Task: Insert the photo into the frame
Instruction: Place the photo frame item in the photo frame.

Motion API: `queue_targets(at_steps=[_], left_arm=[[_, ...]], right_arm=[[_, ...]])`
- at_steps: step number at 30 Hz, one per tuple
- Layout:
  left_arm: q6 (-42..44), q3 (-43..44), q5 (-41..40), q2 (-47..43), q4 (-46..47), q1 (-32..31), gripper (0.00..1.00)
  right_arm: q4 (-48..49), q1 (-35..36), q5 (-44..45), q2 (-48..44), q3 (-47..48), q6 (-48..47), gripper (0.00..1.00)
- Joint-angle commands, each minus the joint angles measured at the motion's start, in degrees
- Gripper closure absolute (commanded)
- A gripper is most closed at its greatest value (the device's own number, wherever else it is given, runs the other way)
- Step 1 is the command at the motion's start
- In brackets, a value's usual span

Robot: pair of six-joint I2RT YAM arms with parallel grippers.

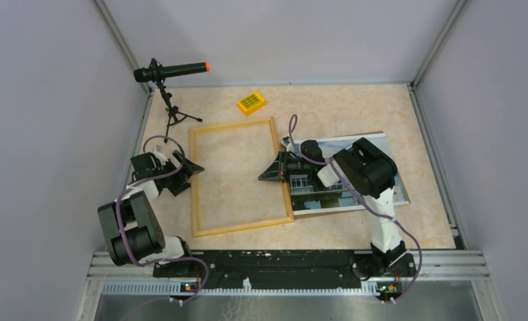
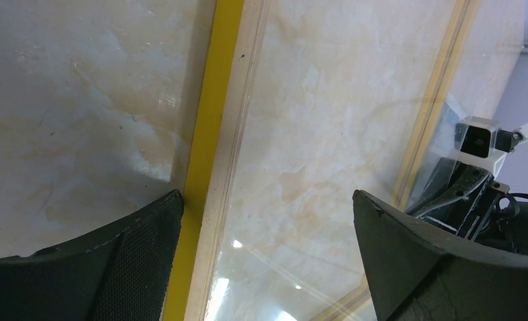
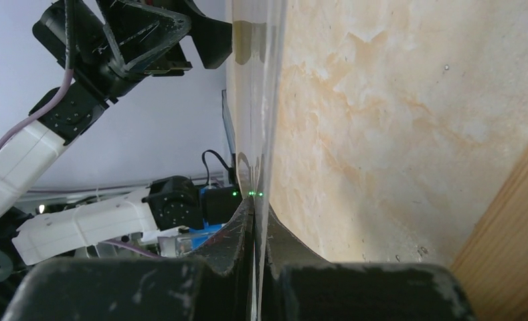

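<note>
The table [image 1: 355, 107] is sandy and marbled, with grey walls on three sides. The frame [image 1: 244, 226] lies flat near the middle of it, a bit closer to the left edge. The photo [image 1: 311, 194] lies face up just to the right of the frame, on the right half of the table. Its left edge meets the frame's right rail, but I cannot tell if it goes under the rail. The right arm [image 1: 368, 170] reaches from the near edge across the photo and hides the middle of it. The left arm [image 1: 137, 227] is folded up by the near left corner and bends toward the frame's left rail. A black telescope [image 1: 170, 70] on a little three-legged stand is in the far left corner. A small yellow block [image 1: 251, 102] sits by the far edge, just behind the frame. The left gripper [image 2: 268, 197] is spread as wide as it goes and holds nothing. The frame's left rail runs between its fingers, close to one of them. The right gripper [image 3: 251, 204] is at the frame's right rail, turned on its side and squeezed tight. The edge of a thin clear sheet [image 3: 264, 100] runs between its fingers.
</note>
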Motion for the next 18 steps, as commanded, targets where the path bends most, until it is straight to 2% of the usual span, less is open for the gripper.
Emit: queue_targets(at_steps=[1,12,18], left_arm=[[0.2,0.6,1.6,-0.8,0.1,-0.2,0.02],[0.1,0.5,1.6,-0.7,0.3,-0.2,0.02],[0.0,0.4,2.1,-0.2,0.7,-0.2,0.02]], right_arm=[[0.7,-0.3,2.8,-3.7,-1.8,-2.5,1.00],[-0.6,-0.3,0.8,-3.7,-1.7,-3.2,1.00],[2.2,-0.3,-2.8,-1.8,-0.6,-0.3,1.00]])
